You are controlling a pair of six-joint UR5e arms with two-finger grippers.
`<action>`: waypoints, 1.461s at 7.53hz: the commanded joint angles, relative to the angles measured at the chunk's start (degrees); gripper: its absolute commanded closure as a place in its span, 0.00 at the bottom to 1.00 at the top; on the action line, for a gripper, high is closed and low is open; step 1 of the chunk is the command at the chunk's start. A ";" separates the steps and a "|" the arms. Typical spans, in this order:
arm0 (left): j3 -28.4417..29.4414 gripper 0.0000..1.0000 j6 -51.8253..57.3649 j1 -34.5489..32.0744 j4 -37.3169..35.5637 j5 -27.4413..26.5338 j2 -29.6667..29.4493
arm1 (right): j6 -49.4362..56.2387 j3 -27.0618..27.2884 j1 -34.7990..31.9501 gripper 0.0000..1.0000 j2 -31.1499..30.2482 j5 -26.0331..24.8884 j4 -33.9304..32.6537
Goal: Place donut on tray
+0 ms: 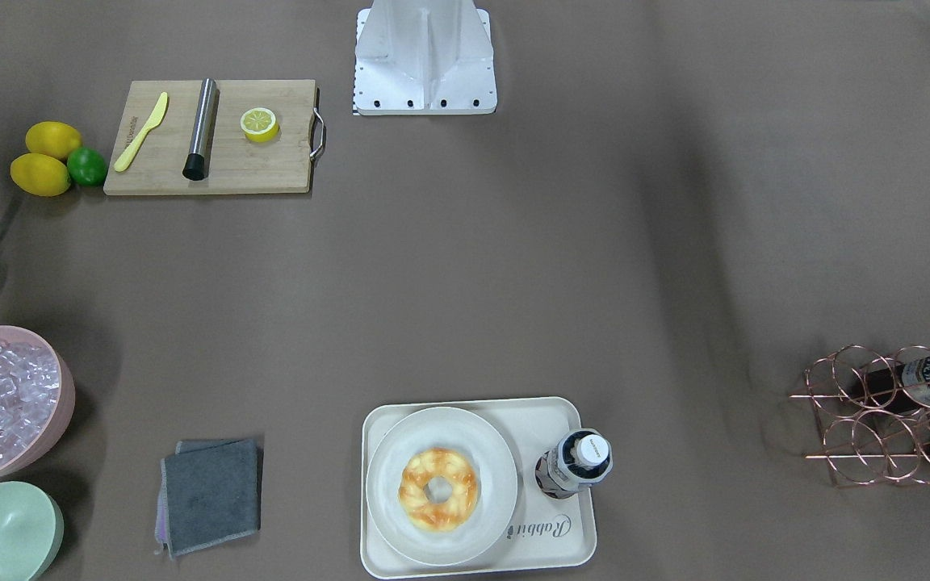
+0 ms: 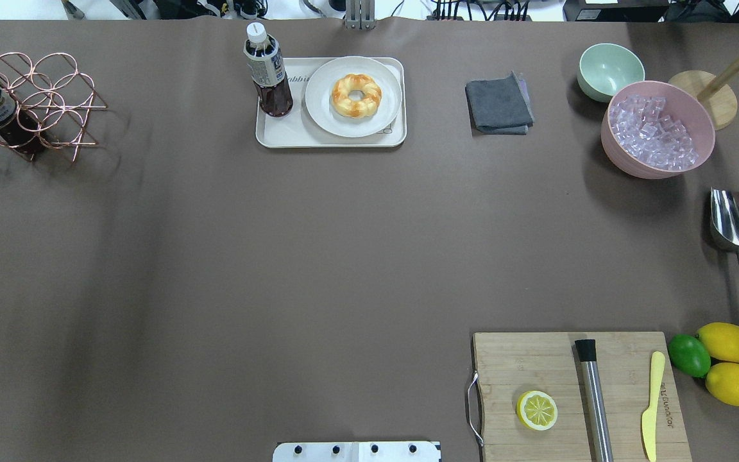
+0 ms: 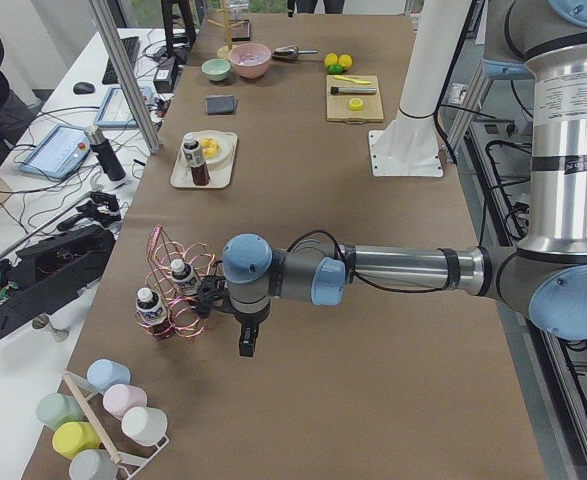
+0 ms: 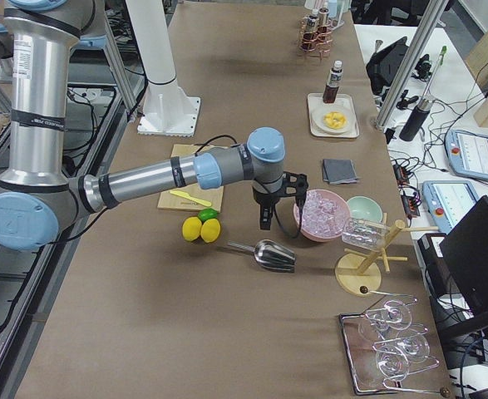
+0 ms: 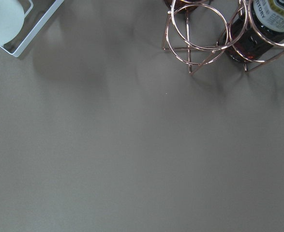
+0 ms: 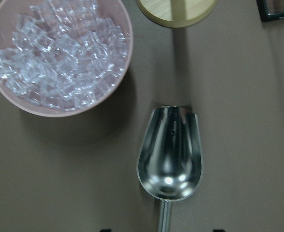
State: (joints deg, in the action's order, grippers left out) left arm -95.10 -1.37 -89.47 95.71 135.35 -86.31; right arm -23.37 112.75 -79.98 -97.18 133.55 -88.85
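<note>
The donut (image 1: 438, 489), golden-orange with pale patches, lies on a round off-white plate (image 1: 388, 452). The plate sits on the cream tray (image 1: 554, 537) with the "Rabbit" script. The donut also shows in the overhead view (image 2: 356, 95) at the table's far side. My left gripper (image 3: 246, 345) hangs far from the tray, beside the copper wire rack (image 3: 178, 295). My right gripper (image 4: 264, 223) hangs above the table next to the pink ice bowl (image 4: 320, 214) and the metal scoop (image 6: 170, 152). The right gripper is open; I cannot tell whether the left gripper is open or shut.
A dark drink bottle (image 1: 574, 464) stands on the tray beside the plate. A grey cloth (image 1: 211, 494), a green bowl (image 1: 1, 532) and a cutting board (image 1: 211, 137) with a lemon half, muddler and knife are on the table. Lemons and a lime (image 1: 57, 157) lie beside the board.
</note>
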 commanded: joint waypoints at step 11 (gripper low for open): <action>-0.44 0.01 -0.03 0.00 0.00 0.00 0.00 | 16.08 -4.11 -8.18 0.00 -7.33 0.05 0.26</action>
State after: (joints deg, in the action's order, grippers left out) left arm -95.54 -1.41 -89.47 95.71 135.35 -86.31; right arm -7.22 108.64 -88.06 -104.50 133.76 -88.59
